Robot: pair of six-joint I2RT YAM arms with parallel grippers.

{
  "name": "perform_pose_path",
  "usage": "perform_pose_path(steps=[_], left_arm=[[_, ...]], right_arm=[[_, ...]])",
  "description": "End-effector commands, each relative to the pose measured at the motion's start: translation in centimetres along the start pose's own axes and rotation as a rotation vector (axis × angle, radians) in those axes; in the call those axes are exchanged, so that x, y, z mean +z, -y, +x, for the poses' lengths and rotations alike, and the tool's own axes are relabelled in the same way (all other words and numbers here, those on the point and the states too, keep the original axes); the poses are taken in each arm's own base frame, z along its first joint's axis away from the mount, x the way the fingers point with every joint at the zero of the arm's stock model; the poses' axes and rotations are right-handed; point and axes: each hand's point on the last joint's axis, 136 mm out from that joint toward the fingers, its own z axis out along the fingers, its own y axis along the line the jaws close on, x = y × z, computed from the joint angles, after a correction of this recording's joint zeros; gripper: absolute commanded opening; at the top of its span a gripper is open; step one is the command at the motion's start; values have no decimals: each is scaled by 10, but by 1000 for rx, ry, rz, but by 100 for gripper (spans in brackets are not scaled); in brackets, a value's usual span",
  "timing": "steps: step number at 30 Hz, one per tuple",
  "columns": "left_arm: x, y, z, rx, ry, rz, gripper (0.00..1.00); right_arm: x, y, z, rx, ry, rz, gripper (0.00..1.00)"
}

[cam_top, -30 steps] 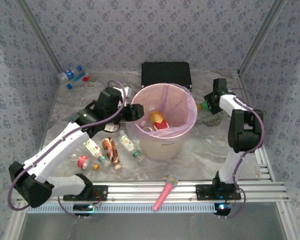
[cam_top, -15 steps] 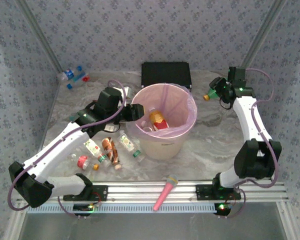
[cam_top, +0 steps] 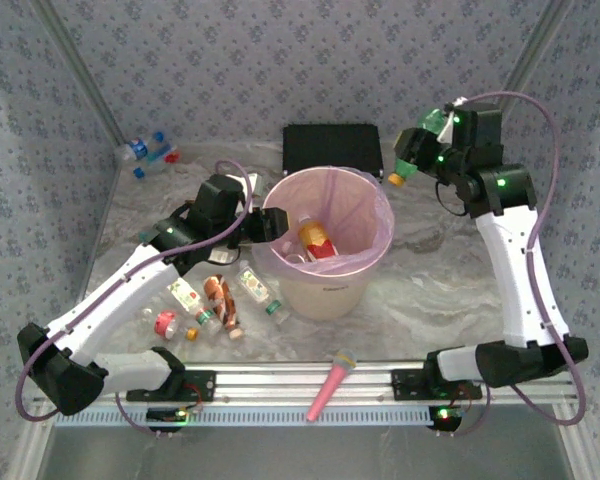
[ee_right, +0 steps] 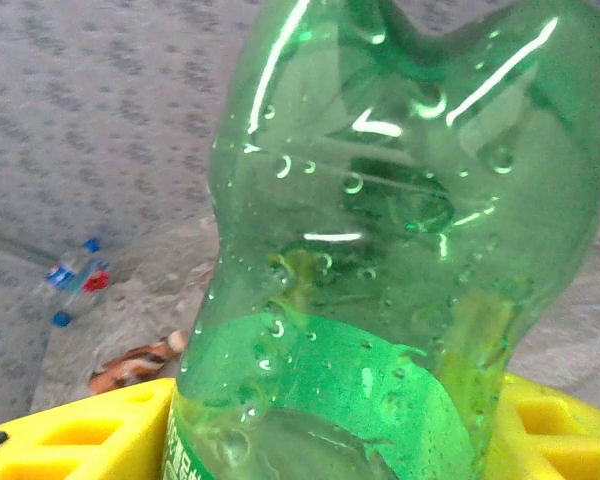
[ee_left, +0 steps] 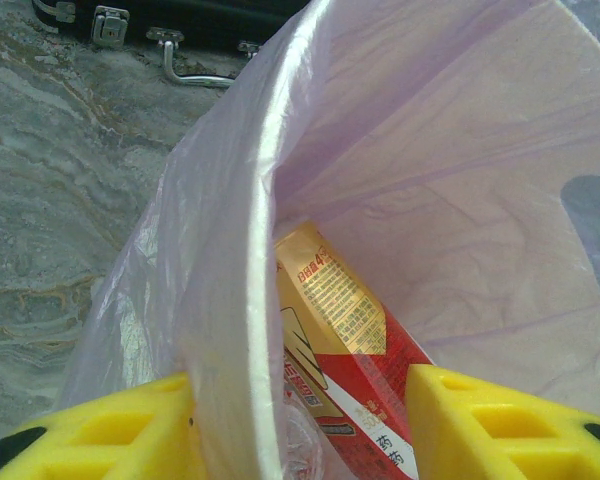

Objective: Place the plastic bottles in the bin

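The cream bin (cam_top: 325, 285) with its pink bag stands mid-table, and a bottle with a red and gold label (cam_top: 318, 240) lies inside it. My left gripper (cam_top: 270, 225) is open and straddles the bin's left rim (ee_left: 265, 250), one yellow finger (ee_left: 110, 430) outside and the other inside beside the labelled bottle (ee_left: 350, 330). My right gripper (cam_top: 430, 150) is shut on a green bottle (cam_top: 412, 158) with an orange cap, held in the air behind and to the right of the bin. The same green bottle (ee_right: 380, 250) sits between the yellow pads. Several bottles (cam_top: 220, 300) lie left of the bin.
A flat black box (cam_top: 332, 148) sits behind the bin. More bottles (cam_top: 148, 152) lie in the far left corner. A pink microphone stick (cam_top: 330, 385) rests on the front rail. Patterned walls close in the table on three sides.
My right arm has risen from the table at the right, carrying the green bottle up and leftward toward the bin. The left arm has stayed at the rim.
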Motion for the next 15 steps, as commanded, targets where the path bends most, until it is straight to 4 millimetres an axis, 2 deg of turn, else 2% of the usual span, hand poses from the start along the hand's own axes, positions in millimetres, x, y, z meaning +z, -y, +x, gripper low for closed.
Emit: perform_pose_path(steps=[1,3,6,9,13,15], left_arm=[[-1,-5,-1,16,-6,-27,52],[-1,-4,-2,16,-1,-23,52],[1,-5,-2,17,0,-25,52],[3,-4,-2,14,-1,-17,52],[2,-4,-2,16,1,-16,52],[1,-6,-2,15,4,-22,52]], right_arm=[[-12,-25,6,-101,-27,-19,49],[-12,-52,17,-138,-68,-99,48],[-6,-90,46,-230,-137,-187,47],[2,-115,79,-308,-219,-227,45],[13,-128,120,-377,-315,-240,41],[17,-125,137,-411,-358,-206,41]])
